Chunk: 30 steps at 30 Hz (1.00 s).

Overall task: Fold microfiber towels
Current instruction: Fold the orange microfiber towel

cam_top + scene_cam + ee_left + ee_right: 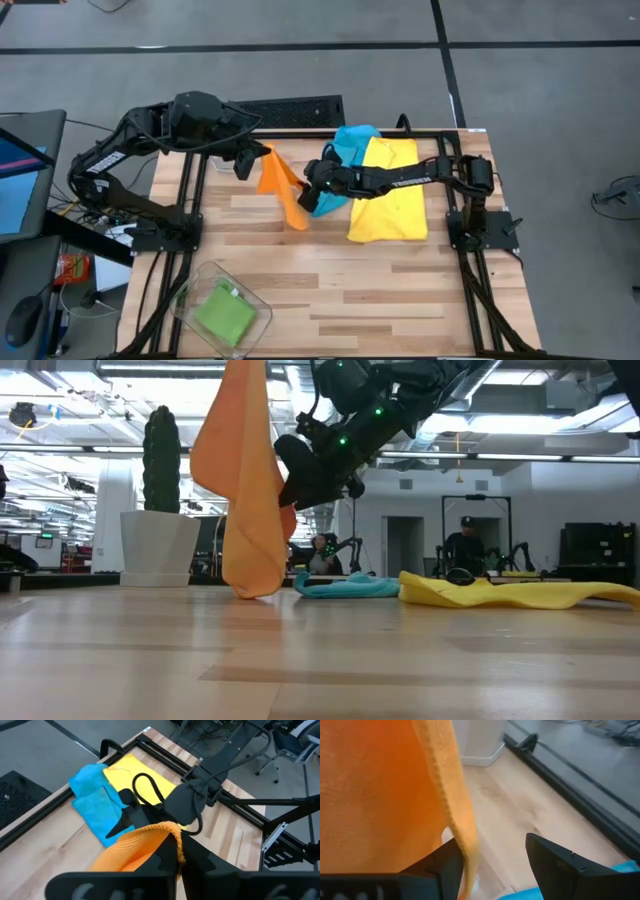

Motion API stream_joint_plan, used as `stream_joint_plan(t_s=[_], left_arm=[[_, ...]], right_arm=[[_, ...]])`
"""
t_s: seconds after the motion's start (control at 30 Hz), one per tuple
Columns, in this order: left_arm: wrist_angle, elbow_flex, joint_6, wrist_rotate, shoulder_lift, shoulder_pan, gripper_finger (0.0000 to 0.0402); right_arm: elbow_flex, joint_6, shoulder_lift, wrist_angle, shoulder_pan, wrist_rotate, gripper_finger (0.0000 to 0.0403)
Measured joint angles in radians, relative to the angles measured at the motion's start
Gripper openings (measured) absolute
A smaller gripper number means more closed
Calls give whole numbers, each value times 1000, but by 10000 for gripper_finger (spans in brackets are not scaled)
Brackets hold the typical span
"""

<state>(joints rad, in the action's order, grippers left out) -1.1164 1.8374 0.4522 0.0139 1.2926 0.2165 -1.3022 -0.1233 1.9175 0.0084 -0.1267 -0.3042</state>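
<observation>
An orange towel (pixel 282 188) hangs from my left gripper (pixel 254 156), which is shut on it high over the table's far left. Its lower end (pixel 250 588) reaches down to the tabletop. My right gripper (pixel 492 852) is open at the towel's hanging side edge (pixel 454 815), which drops between its two fingers; in the low view this gripper (pixel 318 472) is just right of the cloth. A light blue towel (pixel 352 140) and a yellow towel (pixel 390 190) lie crumpled on the table at the far right. A green towel (pixel 226 312) lies folded in a clear tray. My left gripper pinches the orange towel's upper edge (pixel 161 828) between its two shut fingers (pixel 196 859), slanting down from the table's left. The cloth bunches at the pinch and hangs below it, its lower end at the table. My right gripper's finger (pixel 446 866) is right beside the hanging edge; whether it touches, I cannot tell.
A clear tray (pixel 252 296) stands at the near left. A cactus in a white pot (pixel 160 545) stands at the table's far edge. The black frame rails (pixel 190 200) run along both sides. Bare wood (pixel 370 290) lies toward the near right.
</observation>
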Motion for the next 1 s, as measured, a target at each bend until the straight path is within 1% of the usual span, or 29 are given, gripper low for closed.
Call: stream_joint_plan(t_s=[0.1, 0.27, 0.37, 0.47, 0.57, 0.67, 0.73, 0.83, 0.93, 1.0], left_arm=[[0, 0, 0, 0, 0, 0, 0], [0, 0, 3, 0, 0, 0, 0], [6, 0, 5, 0, 0, 0, 0], [10, 0, 12, 1, 0, 0, 0], [11, 0, 12, 1, 0, 0, 0], [11, 0, 13, 0, 0, 0, 0], [11, 0, 13, 1, 0, 0, 0], [10, 0, 14, 1, 0, 0, 0], [-24, 0, 13, 0, -12, 0, 0], [-74, 1, 14, -16, -17, 0, 0]], right_arm=[[10, 19, 0, 16, -9, 69, 228], [38, 21, 1, 31, -7, 72, 220], [61, 42, 1, 52, -8, 70, 203], [65, 47, 1, 54, -15, 82, 156], [65, 84, 1, 60, -23, 125, 86], [65, 128, 1, 58, -26, 131, 23], [65, 133, -2, 53, -26, 135, 14], [61, 125, -45, 10, -34, 148, 9], [52, 127, -140, -129, -35, 148, 9], [47, 129, -227, -219, -27, 147, 9]])
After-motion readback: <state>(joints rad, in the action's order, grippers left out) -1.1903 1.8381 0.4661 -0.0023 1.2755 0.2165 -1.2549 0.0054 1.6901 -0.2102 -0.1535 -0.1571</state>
